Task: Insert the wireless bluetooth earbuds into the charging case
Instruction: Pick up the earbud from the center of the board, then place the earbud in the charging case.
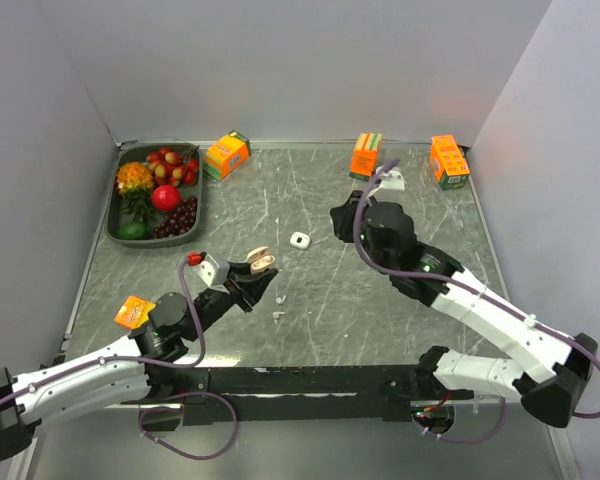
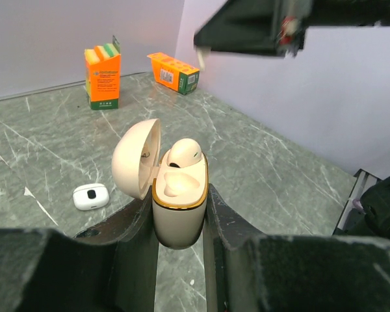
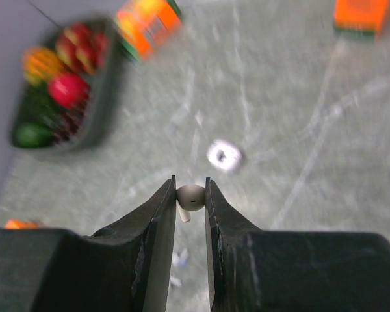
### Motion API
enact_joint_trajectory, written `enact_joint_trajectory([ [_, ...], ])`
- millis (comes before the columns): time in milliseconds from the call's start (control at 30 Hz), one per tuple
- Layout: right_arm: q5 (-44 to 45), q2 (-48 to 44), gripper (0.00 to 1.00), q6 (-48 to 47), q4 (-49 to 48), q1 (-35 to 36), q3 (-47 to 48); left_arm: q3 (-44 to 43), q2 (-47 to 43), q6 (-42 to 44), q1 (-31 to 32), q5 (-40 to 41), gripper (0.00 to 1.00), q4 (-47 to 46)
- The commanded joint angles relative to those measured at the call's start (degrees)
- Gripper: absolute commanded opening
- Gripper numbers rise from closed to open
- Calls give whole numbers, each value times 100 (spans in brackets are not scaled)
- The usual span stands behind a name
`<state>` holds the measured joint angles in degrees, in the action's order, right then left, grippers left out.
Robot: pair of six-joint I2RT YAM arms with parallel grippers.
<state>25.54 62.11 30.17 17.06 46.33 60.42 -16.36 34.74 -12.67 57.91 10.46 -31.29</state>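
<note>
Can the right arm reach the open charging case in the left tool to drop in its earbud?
Probably yes. The left tool holds the charging case lid-open with one socket empty; between it and the right tool, gripping an earbud, only a low white case lies.

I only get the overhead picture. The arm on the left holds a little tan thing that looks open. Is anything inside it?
Observer: Yes. The left wrist camera shows the charging case with one seated earbud in its far socket. The near socket looks empty.
Visitor: How is it being held?
Observer: The left gripper clamps the case's lower body from both sides, with the lid swung open.
Visitor: And the other arm's claw, is it carrying something?
Observer: The right wrist camera shows the right gripper shut on a tan earbud, its rounded head pinched between the fingertips.
</note>
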Motion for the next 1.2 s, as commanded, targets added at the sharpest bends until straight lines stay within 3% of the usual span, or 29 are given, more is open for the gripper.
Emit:
enact_joint_trajectory([
  [0, 319, -436, 0, -993, -1835, 368, -320, -438, 497, 212, 27, 123, 1, -790],
  [167, 487, -726, 0, -1681, -3276, 1027, -751, -710, 1156, 405, 19, 44, 1, -1309],
  [400, 575, -884, 0, -1979, -4033, 1537, -1024, -869, 1632, 546, -8, -96, 1, -1942],
  [833, 812, -683, 0, -2437, -4685, 2451, -1200, -939, 1852, 563, -61, -387, 1, -2197],
  [1167, 742, -331, 0, -2446, -4659, 2680, -1138, -913, 1773, 520, -69, -448, 1, -2154],
])
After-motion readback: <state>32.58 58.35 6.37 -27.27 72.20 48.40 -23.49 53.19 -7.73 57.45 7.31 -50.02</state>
